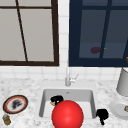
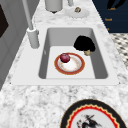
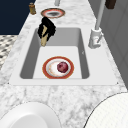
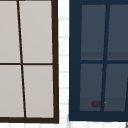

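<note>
My left hand [image 1: 57, 99] hangs over the sink [image 1: 45, 93], toward its left and front. Its fingers are curled round a tan stick-like thing [image 3: 44, 38], which points down toward the basin. The same hand [image 2: 84, 43] [image 3: 46, 28] is near the basin's front wall, with the tan tip [image 2: 87, 52] below it. On the basin floor lies a red-rimmed plate [image 2: 75, 66] [image 3: 51, 70] bearing a dark red fruit [image 2: 65, 57] [image 3: 62, 67]. A big bright red ball [image 1: 67, 114] hides the front of the sink. My right hand [image 1: 102, 115] hovers by the sink's front right corner.
The faucet [image 1: 68, 77] [image 2: 31, 30] [image 3: 96, 37] stands behind the basin. A patterned plate [image 1: 15, 103] and a small brown jar [image 1: 6, 120] sit on the left counter. To the right are a white plate [image 1: 118, 108] and a pale canister [image 1: 123, 82]. A dark red thing [image 1: 95, 50] [image 4: 95, 103] lies behind the navy glass door.
</note>
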`<state>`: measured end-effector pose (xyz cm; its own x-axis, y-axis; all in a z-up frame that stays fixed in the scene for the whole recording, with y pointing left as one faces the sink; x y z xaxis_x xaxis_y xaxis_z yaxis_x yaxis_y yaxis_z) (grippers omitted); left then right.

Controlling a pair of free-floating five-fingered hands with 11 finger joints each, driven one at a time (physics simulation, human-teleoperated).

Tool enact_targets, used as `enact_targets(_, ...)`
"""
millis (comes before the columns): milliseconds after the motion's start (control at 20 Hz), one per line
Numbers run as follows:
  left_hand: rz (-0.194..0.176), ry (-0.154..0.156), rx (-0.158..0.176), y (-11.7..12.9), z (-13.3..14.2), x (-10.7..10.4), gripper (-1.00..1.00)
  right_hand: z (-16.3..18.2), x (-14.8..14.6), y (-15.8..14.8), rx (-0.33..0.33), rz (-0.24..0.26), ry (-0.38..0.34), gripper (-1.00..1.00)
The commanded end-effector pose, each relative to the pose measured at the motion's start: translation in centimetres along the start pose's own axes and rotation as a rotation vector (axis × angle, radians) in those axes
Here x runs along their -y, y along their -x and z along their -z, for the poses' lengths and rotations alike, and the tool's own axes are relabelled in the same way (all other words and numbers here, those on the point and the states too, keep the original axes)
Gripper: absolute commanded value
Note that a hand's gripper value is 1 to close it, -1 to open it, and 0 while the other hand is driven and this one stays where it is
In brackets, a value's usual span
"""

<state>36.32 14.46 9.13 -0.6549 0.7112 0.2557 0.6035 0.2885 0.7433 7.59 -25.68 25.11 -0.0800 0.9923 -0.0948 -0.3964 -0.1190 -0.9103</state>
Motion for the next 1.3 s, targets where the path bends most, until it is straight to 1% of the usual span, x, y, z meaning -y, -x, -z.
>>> enact_targets(0, -0.027, -0.031, -0.014, 3.0, 0.2, 2.9, 1.00, 0.0, 0.0, 0.0, 0.000, 0.000, 0.000, 0.00)
enact_targets(250, -0.028, -0.033, -0.016, 7.1, 0.3, 6.7, 1.00, 0.0, 0.0, 0.0, 0.000, 0.000, 0.000, 0.00)
enact_targets(300, -0.026, -0.033, -0.019, 8.0, 0.3, 7.5, 1.00, 0.0, 0.0, 0.0, 0.000, 0.000, 0.000, 0.00)
enact_targets(400, -0.008, -0.022, -0.021, 9.8, 0.0, 9.1, 1.00, 0.0, 0.0, 0.0, 0.000, 0.000, 0.000, 0.00)
enact_targets(500, 0.011, -0.011, -0.009, 11.3, -0.6, 10.3, 1.00, 0.0, 0.0, 0.0, 0.000, 0.000, 0.000, 0.00)
enact_targets(600, 0.006, -0.014, 0.012, 12.0, -1.7, 11.3, 1.00, 0.0, 0.0, 0.0, 0.000, 0.000, 0.000, 0.00)
enact_targets(650, 0.012, -0.023, 0.021, 11.9, -2.4, 11.9, 1.00, 0.0, 0.0, 0.0, 0.000, 0.000, 0.000, 0.00)
enact_targets(700, 0.017, -0.030, 0.028, 12.2, -3.1, 12.3, 1.00, 0.0, 0.0, 0.0, 0.000, 0.000, 0.000, 0.00)
enact_targets(800, 0.014, -0.032, 0.038, 12.7, -4.3, 13.2, 1.00, 0.0, 0.0, 0.0, 0.000, 0.000, 0.000, 0.00)
enact_targets(900, 0.000, -0.025, 0.053, 13.3, -6.0, 13.6, 1.00, 0.0, 0.0, 0.0, 0.000, 0.000, 0.000, 0.00)
enact_targets(950, 0.002, -0.029, 0.056, 13.5, -6.7, 13.9, 1.00, 0.0, 0.0, 0.0, 0.000, 0.000, 0.000, 0.00)
enact_targets(1000, -0.004, -0.025, 0.050, 14.1, -7.2, 13.9, 1.00, 0.0, 0.0, 0.0, 0.000, 0.000, 0.000, 0.00)
enact_targets(1100, -0.001, -0.025, 0.039, 15.2, -8.2, 14.4, 1.00, 0.0, 0.0, 0.0, 0.000, 0.000, 0.000, 0.00)
enact_targets(1150, 0.000, -0.023, 0.037, 15.7, -8.9, 14.3, 1.00, 0.0, 0.0, 0.0, 0.000, 0.000, 0.000, 0.00)
enact_targets(1250, 0.005, -0.023, 0.079, 15.9, -9.3, 13.7, 1.00, 0.0, 0.0, 0.0, 0.000, 0.000, 0.000, 0.00)
